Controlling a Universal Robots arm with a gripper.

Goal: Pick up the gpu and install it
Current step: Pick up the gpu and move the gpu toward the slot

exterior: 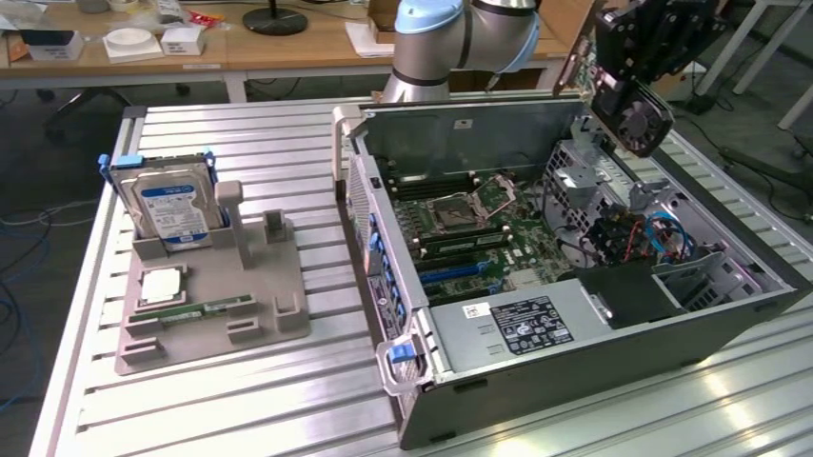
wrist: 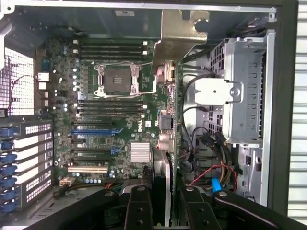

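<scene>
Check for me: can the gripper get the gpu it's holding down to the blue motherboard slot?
Probably yes. The gripper holds the gpu above the open case, nothing covers the blue slot, and the loose cables lie by the drive cage, away from it.

My black tool (wrist: 165, 207) clamps the thin green-and-black gpu card (wrist: 163, 172) edge-on, its silver bracket (wrist: 184, 33) farthest from me, over the green motherboard (wrist: 120, 124) inside the open grey metal computer case (wrist: 283, 96).

Robotics lab or workshop: robot arm (exterior: 447, 43) at slatted aluminium worktable (exterior: 228, 409), opened PC tower (exterior: 610, 352), grey parts fixture (exterior: 261, 324), cluttered wooden benches (exterior: 318, 49) behind
</scene>
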